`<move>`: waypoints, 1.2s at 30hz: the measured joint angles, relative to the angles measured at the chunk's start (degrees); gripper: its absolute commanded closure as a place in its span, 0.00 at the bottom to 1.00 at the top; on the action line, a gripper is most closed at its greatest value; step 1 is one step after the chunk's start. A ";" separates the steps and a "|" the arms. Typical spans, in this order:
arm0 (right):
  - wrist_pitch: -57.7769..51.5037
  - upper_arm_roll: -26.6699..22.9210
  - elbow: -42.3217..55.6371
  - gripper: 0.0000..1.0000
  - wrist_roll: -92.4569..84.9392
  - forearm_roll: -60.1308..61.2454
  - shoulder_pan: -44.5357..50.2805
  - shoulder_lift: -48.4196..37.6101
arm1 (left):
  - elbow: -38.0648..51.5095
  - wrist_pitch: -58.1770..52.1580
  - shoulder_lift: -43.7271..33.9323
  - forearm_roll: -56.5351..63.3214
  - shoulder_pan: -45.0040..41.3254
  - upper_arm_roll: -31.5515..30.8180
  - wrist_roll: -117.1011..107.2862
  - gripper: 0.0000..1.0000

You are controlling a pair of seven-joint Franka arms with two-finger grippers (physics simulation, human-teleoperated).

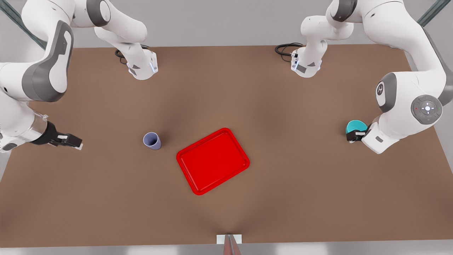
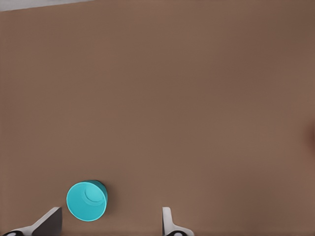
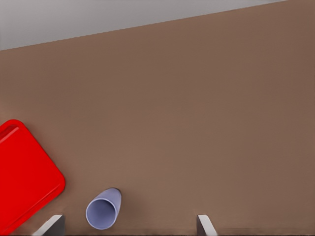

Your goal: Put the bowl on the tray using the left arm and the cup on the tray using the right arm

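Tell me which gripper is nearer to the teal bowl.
The left. The left gripper is right at the bowl, open, at the front view's right. The right gripper is far across the table, open, beyond the cup and the tray.

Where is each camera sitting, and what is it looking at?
Front view: high above the table, looking down on the red tray, both white arms, the right claw.
Left wrist view: on the left arm, looking down at the teal bowl between its open claw fingers.
Right wrist view: on the right arm, looking past its open claw at the lavender cup and tray.
Shared: front and right wrist views both show cup and tray.
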 measured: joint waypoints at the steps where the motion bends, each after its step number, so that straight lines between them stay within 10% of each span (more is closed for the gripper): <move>1: 0.04 0.13 -0.05 0.00 -0.02 0.00 -0.05 0.08 | 0.00 0.00 0.00 0.00 0.00 0.00 0.44 0.00; 13: 0.43 0.36 -1.76 0.00 -0.63 0.09 2.06 0.45 | -35.53 22.06 -1.88 -15.23 0.67 24.96 41.41 0.00; 28: 6.32 -0.17 -13.10 0.00 0.07 0.20 3.84 -6.40 | -37.00 29.53 13.22 -28.56 3.16 29.97 56.24 0.00; 31: 6.41 -0.88 -13.27 0.00 0.08 0.17 4.18 -5.82 | -36.83 29.36 14.24 -29.90 3.16 30.03 56.24 0.43; 36: 7.03 -0.88 -11.79 0.00 -0.54 0.29 4.35 -3.78 | -36.47 29.44 16.01 -31.27 3.16 29.89 56.24 0.69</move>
